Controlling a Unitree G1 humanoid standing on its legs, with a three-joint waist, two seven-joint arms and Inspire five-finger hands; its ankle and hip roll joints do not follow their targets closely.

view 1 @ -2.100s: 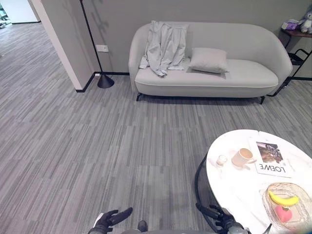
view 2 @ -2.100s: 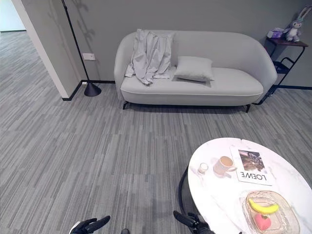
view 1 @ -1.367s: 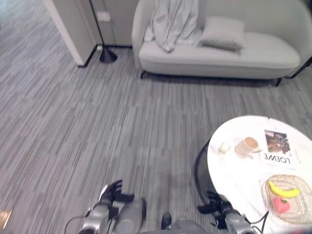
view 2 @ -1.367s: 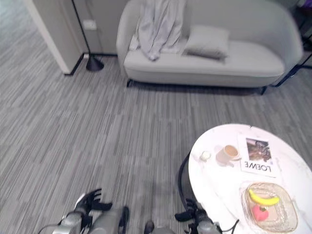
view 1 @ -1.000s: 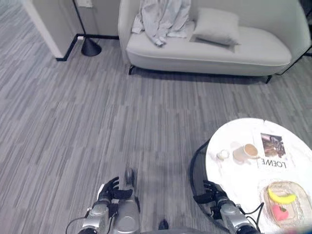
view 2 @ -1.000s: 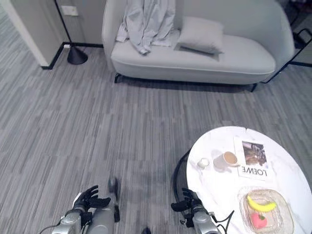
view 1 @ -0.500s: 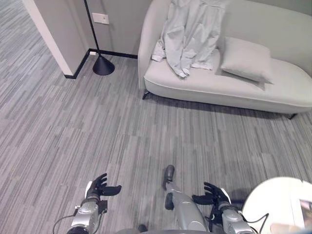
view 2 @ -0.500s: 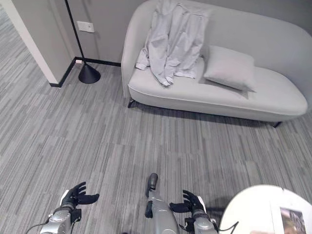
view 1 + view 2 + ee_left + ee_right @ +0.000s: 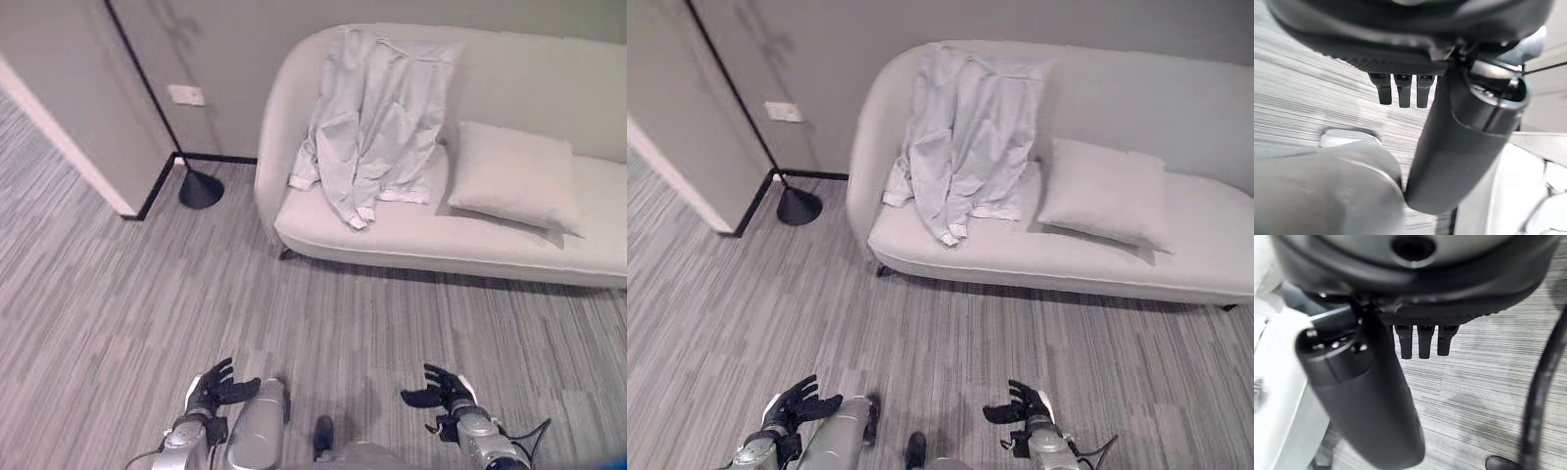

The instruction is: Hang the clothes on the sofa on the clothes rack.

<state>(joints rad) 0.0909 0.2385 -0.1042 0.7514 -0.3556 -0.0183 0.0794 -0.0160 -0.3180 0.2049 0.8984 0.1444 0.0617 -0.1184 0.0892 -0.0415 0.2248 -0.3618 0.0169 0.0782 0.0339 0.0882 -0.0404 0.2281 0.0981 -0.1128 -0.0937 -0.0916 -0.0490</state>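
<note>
A pale grey, crumpled shirt-like garment hangs over the backrest and spills onto the seat at the left end of the light grey curved fabric sofa at the far side of the scene, just left of a matching light grey square cushion. The left hand and the right hand hover low at the near edge over the grey striped carpet floor, well apart from the garment, each with fingers spread and holding nothing. A black cone-footed floor lamp stands by the wall left of the sofa.
</note>
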